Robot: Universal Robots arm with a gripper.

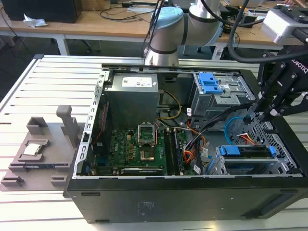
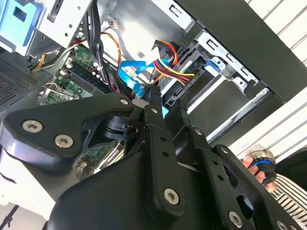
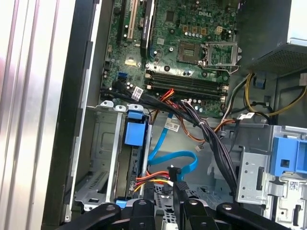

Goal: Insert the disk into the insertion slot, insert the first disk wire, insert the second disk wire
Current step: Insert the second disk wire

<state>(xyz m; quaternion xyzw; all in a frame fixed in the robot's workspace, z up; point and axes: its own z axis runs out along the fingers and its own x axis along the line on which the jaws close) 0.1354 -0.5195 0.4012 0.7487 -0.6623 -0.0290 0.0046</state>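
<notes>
Two steps look done; the second disk wire (image 3: 182,155) is not yet in the gripper (image 3: 175,184).

The disk (image 1: 248,155) lies in the insertion slot (image 1: 217,167), at the near corner of the open computer case (image 1: 192,202) on the exterior view's right. The first disk wire (image 3: 152,178) reaches the disk's edge and looks plugged in. The gripper's fingers are part open and empty near the light-blue cable's dark plug, just beside the disk; the plug seems not yet seated. Farther left, the case holds the motherboard (image 1: 139,149) and power supply (image 1: 132,94).

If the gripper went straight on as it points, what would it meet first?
Likely the second disk wire, its dark plug right ahead of the gripper, the first disk wire beside; depth unclear.
</notes>
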